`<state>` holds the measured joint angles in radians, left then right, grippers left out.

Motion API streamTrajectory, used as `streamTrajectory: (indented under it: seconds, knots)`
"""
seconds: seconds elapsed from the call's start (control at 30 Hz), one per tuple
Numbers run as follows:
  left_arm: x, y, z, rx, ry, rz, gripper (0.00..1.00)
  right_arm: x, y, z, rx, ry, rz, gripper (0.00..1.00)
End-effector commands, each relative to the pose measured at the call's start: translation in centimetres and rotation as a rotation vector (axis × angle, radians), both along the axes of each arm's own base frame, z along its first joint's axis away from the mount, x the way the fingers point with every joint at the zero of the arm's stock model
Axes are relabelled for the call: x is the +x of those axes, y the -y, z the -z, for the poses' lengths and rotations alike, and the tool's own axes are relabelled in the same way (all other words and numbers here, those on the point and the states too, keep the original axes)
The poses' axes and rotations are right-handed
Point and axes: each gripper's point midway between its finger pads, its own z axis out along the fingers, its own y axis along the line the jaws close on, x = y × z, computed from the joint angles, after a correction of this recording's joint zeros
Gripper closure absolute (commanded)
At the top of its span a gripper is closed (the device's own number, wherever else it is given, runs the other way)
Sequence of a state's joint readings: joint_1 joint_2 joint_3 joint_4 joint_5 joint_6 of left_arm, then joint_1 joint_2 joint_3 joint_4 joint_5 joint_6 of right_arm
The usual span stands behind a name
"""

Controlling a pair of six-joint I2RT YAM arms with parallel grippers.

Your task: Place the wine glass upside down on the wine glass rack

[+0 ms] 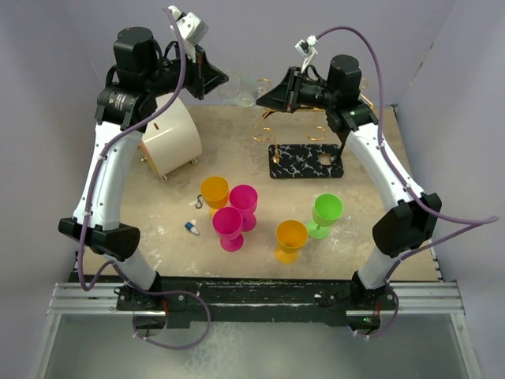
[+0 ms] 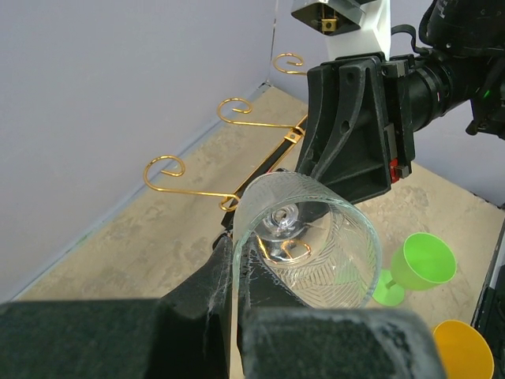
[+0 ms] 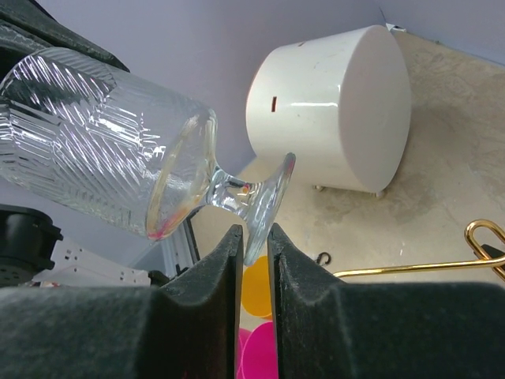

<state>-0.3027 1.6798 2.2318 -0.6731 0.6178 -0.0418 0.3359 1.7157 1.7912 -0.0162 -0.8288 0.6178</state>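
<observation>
A clear ribbed wine glass [image 1: 241, 91] hangs on its side in the air at the back of the table, between my two grippers. My left gripper [image 1: 222, 81] is shut on the rim of its bowl [image 2: 316, 253]; in the left wrist view the rim runs between my fingers [image 2: 235, 264]. My right gripper [image 1: 263, 98] is closing on the edge of the glass's foot [image 3: 268, 201], its fingers [image 3: 254, 237] not yet pinching it. The wine glass rack, gold wire [image 1: 272, 130] on a black marbled base [image 1: 306, 160], stands below and to the right. Its curled ends [image 2: 162, 167] show behind the glass.
A white cylinder [image 1: 172, 138] lies at the back left, also in the right wrist view [image 3: 339, 110]. Two orange cups [image 1: 214, 191], two pink cups [image 1: 243, 201] and a green cup [image 1: 326, 212] stand mid-table. A small blue-white item [image 1: 192, 228] and a black hook [image 1: 200, 201] lie near them.
</observation>
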Motion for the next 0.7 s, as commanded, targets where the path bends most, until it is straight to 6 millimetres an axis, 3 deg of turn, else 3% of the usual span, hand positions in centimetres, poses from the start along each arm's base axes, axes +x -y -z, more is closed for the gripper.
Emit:
streamTrajectory:
  seconds: [0.0,0.23,0.4,0.57,0.6,0.67]
  knots:
    - [-1.6,0.5,-4.1,-0.061,0.131,0.04,1.0,-0.5,0.0,-2.6,0.032,0.055,0.016,0.79]
    - [-1.6,0.7,-3.7,-0.053,0.129,0.045,1.0,-0.4,0.1,-2.1,0.033,0.016,0.041,0.83]
    - [-1.7,0.8,-3.5,-0.049,0.128,0.049,1.0,-0.1,0.4,-1.8,0.02,0.001,0.072,1.0]
    - [-1.9,1.0,-2.5,-0.043,0.114,0.062,1.0,0.8,1.6,-2.1,-0.034,0.03,0.17,1.0]
    - [-1.9,1.0,-2.4,-0.044,0.112,0.061,0.96,1.0,1.9,-2.3,-0.049,0.045,0.19,1.0]
    - [-1.9,1.0,-1.9,-0.045,0.096,0.059,0.78,1.3,2.7,-3.1,-0.071,0.075,0.241,1.0]
